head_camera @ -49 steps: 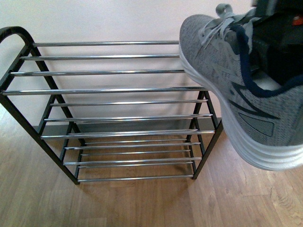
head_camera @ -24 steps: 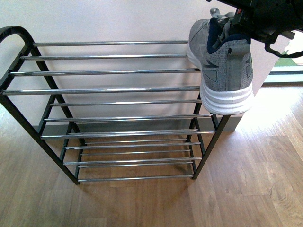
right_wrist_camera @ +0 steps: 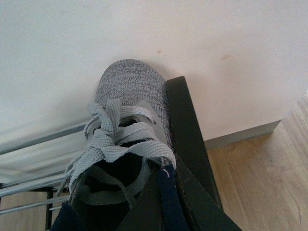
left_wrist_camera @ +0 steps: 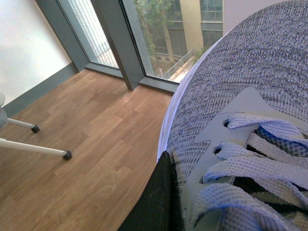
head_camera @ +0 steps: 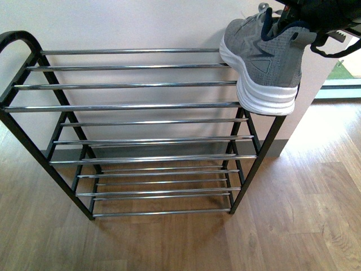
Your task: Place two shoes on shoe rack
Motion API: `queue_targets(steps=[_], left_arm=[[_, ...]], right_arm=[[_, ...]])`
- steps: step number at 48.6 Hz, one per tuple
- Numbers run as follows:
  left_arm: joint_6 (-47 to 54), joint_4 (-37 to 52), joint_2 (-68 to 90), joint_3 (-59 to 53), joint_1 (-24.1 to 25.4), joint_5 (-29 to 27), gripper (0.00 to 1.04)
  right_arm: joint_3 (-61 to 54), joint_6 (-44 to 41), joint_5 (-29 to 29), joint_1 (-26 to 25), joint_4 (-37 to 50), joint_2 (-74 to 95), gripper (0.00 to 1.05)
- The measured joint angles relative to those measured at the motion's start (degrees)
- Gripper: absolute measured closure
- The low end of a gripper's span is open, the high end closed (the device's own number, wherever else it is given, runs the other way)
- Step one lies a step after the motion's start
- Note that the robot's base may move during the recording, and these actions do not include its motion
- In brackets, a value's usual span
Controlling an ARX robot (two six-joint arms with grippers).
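— One grey sneaker (head_camera: 265,62): where?
— Right end of shoe rack (head_camera: 124,86), top tier, toe towards wall (right_wrist_camera: 192,38); sole contact with the rods unclear. Right gripper (right_wrist_camera: 166,204) reaches from above, clamped on its heel.
— Second sneaker (left_wrist_camera: 250,96)?
— Raised above floor (left_wrist_camera: 86,159), left gripper (left_wrist_camera: 163,192) gripping it.

Wood floor (head_camera: 169,243), white wall (head_camera: 141,22), perhaps chair legs (left_wrist_camera: 33,147)

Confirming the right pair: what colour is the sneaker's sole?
White sole on the sneaker; front view shows best.
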Motion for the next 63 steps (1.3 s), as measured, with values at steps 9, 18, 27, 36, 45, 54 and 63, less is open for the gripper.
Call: queue_targets(steps=[9, 18, 27, 36, 45, 54, 63], left_arm=[[0.0, 0.0, 0.0, 0.0, 0.0, 0.0, 1.02], [0.0, 0.0, 0.0, 0.0, 0.0, 0.0, 1.02], [0.0, 0.0, 0.0, 0.0, 0.0, 0.0, 1.02], [0.0, 0.0, 0.0, 0.0, 0.0, 0.0, 1.02], [0.0, 0.0, 0.0, 0.0, 0.0, 0.0, 1.02], [0.0, 0.0, 0.0, 0.0, 0.0, 0.0, 1.02], [0.0, 0.0, 0.0, 0.0, 0.0, 0.0, 1.02]], right_arm=[[-0.5, -0.2, 0.2, -0.4, 1.0, 0.0, 1.03], [-1.2, 0.6, -2.0, -0.7, 0.8, -0.3, 0.92], [-2.8, 9.5, -11.3, -2.6, -2.4, -3.0, 0.61], [-7.2, 12.7, -16.6, -6.9, -6.9, -13.1, 0.22], [-13.9, -3.1, -13.0, -10.9, -2.6, -23.0, 0.14], [-30.9, -19.4, -13.8, -9.9, 29.5, -27.0, 0.44], [-41.5, -23.0, -12.9, -8.9, 35.1, -34.4, 0.75]])
